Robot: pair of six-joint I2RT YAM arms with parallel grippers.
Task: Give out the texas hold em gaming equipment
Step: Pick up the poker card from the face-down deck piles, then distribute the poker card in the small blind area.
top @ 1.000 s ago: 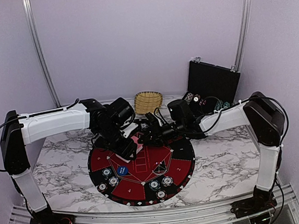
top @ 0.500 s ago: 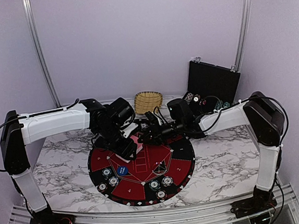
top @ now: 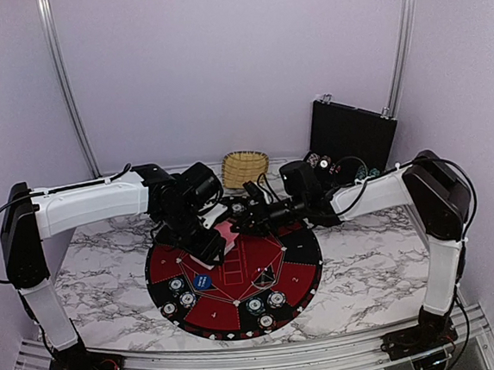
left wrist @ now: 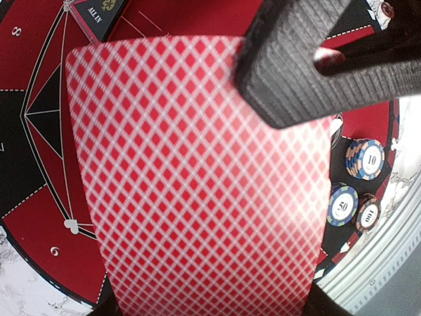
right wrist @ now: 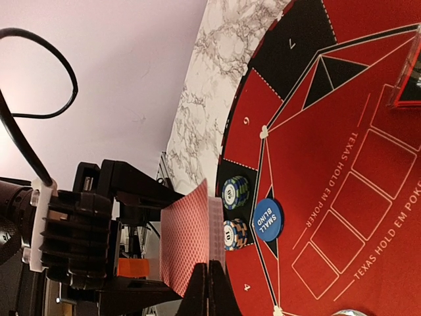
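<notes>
One dealing step in hand: left tool (top: pixel 212 245) clamps red-backed cards (left wrist: pixel 197 184) above mat (top: pixel 298 258). Right tool (top: pixel 238 224) at cards' edge, fingers near together; cannot tell if gripping. Next: peel single top card cleanly, carry to player sector near chips (left wrist: pixel 366 160).

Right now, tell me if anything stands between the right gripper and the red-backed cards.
Nothing visible does: the right gripper meets the red-backed cards directly, and the left gripper holds them above the mat.
</notes>
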